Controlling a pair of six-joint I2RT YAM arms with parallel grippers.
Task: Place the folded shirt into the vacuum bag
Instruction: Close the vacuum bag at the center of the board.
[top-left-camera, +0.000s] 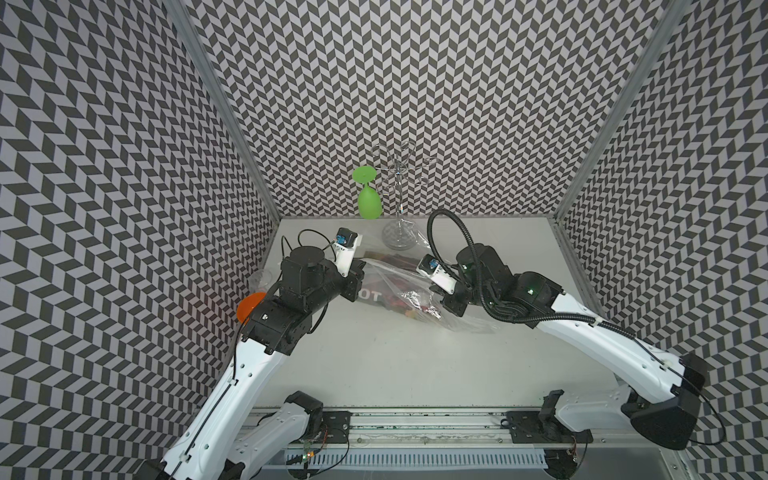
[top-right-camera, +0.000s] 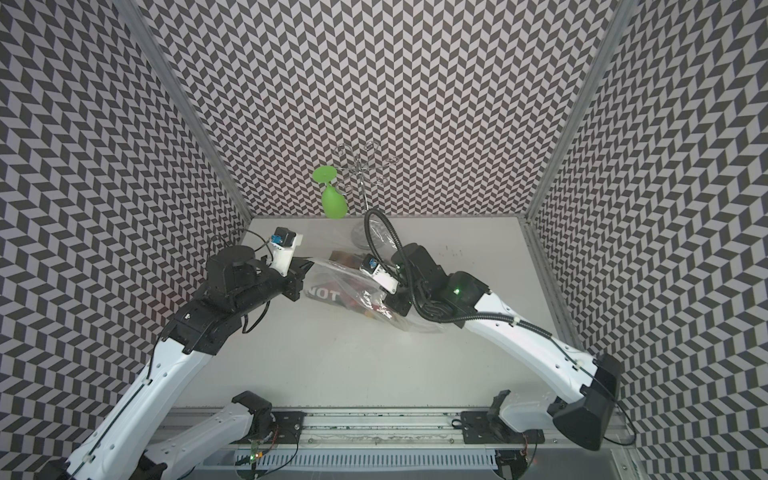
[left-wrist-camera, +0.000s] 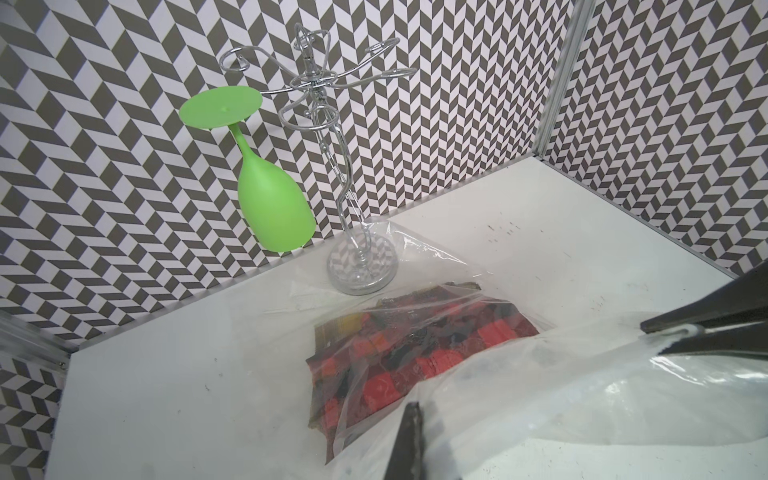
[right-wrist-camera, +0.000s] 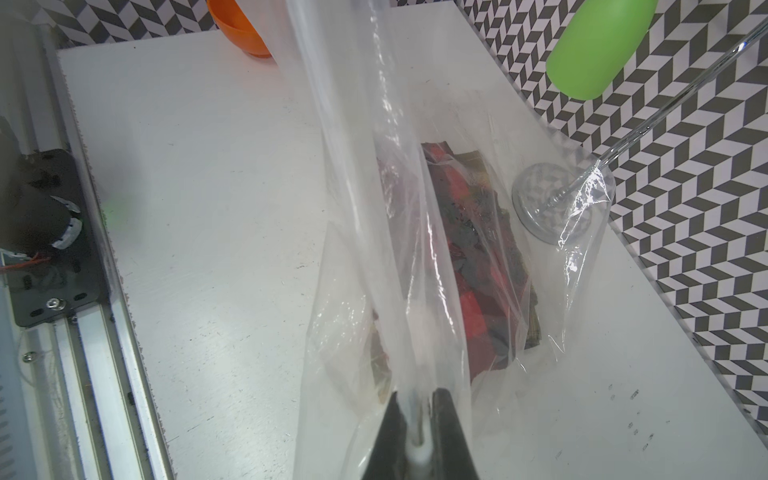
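Holding the vacuum bag (top-left-camera: 399, 286) up by its mouth, the folded shirt (left-wrist-camera: 415, 357) lying inside it toward twelve o'clock on the table (top-left-camera: 395, 374), I have my left pincer (top-right-camera: 309, 264) and my right pincer (right-wrist-camera: 415, 415) both clamped on its rim. I judge the shirt nearly seated; next I must settle it deeper without snagging the wire rack (left-wrist-camera: 353, 270) at twelve o'clock. Only the wrist views show the zip strip (right-wrist-camera: 417, 451) nipped; both top views hide it.
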